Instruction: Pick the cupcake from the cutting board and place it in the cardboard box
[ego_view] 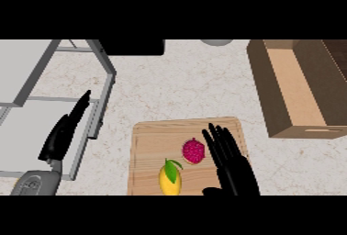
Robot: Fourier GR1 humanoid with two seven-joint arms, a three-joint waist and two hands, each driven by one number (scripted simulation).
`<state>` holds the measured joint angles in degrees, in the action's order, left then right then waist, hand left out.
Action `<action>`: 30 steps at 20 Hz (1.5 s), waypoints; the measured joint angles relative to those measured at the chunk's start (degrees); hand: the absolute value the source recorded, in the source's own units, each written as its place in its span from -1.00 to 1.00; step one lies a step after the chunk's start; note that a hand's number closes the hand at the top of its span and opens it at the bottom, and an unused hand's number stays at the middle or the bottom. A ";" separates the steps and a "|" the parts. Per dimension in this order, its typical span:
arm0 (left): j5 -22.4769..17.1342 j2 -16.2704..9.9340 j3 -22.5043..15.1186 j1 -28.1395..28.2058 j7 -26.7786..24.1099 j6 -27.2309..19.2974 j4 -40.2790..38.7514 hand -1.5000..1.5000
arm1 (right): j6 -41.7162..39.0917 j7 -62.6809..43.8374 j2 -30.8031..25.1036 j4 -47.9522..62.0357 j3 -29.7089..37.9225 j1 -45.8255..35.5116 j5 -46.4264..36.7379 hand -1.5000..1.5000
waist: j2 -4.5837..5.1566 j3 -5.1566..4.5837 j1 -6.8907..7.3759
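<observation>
Right hand (232, 160): fingers straight, just right of the pink cupcake (193, 150) on the cutting board (150, 137). Left hand (64, 131): fingers straight, holding nothing. Cardboard box (288, 87) well apart, upper right.

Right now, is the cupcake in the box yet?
Not yet. The pink cupcake sits on the wooden cutting board beside a yellow fruit. The black right hand is open next to it, holding nothing. Grasping it and carrying it to the brown cardboard box are left.
</observation>
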<state>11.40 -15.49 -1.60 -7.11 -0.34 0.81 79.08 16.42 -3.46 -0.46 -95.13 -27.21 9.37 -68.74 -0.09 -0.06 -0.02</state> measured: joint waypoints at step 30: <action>3.62 2.95 3.31 0.01 -2.43 2.25 -1.68 0.00 | 15.67 -3.65 -0.37 16.63 -3.85 -14.02 -2.21 1.00 | -0.75 -0.57 -0.11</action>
<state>15.02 -12.53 1.71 -7.09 -2.77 3.06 77.40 32.09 -7.12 -0.83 -78.50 -31.06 -4.65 -70.96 -0.83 -0.64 -0.13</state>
